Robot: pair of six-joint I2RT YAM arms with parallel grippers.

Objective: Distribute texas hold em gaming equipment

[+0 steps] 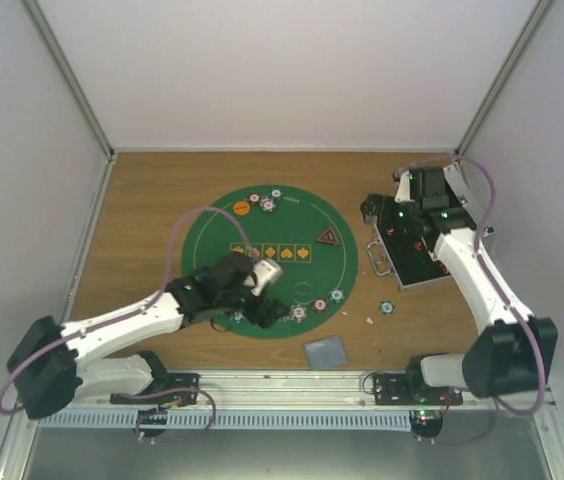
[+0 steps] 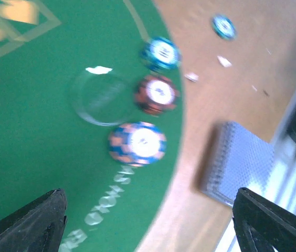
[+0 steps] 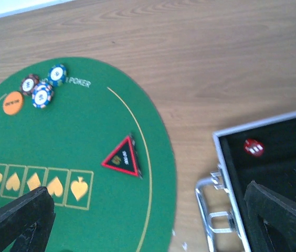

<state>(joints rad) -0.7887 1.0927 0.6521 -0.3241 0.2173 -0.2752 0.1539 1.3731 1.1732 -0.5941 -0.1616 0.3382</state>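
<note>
Currently the left tool (image 2: 148, 212) is hovering wide open and empty over three poker chips (image 2: 157, 94) lying on the green mat (image 2: 32, 131) toward the surface's near edge; the right tool (image 3: 148, 210), likewise gaping empty, is hanging above the case (image 3: 295, 142).

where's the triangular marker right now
In the top view the triangular marker lies on the right part of the green mat, just right of the printed suit row and left of the silver case.
</note>
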